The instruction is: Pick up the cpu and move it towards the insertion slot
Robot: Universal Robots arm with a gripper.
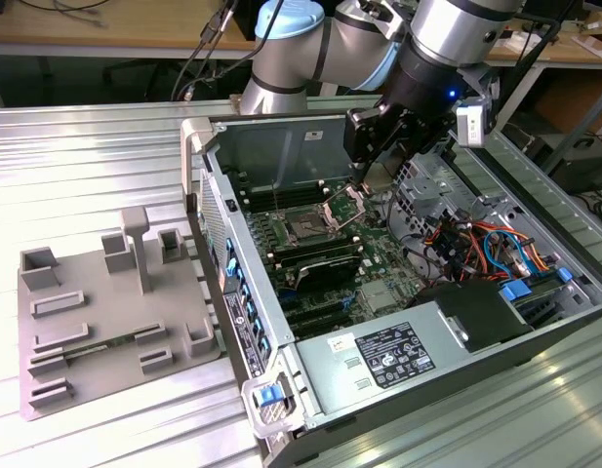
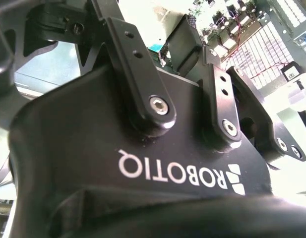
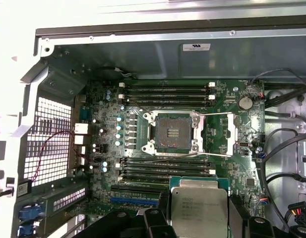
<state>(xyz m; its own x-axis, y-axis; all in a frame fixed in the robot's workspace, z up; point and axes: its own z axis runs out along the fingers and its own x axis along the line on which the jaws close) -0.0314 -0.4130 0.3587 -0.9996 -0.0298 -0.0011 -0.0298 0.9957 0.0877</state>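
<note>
The cpu (image 3: 199, 206), a flat square chip with a pale silvery top, sits between two black fingers (image 3: 161, 215) of my gripper (image 3: 199, 220), which is shut on it. It hangs above the motherboard, a short way from the insertion slot (image 3: 171, 133). That slot is a dark square socket in a steel frame, with its bracket (image 3: 219, 134) swung open to one side. In the exterior view my gripper (image 1: 371, 174) hovers inside the open computer case, above and to the right of the insertion slot (image 1: 305, 229). The second wrist view shows the gripper (image 2: 165, 49) from behind its black body.
Long black memory slots (image 3: 165, 94) run on both sides of the socket. Cables (image 1: 476, 244) and a drive bay fill the case on the exterior view's right. A grey plastic tray (image 1: 96, 312) with raised blocks lies on the metal table, left of the case wall (image 1: 227, 273).
</note>
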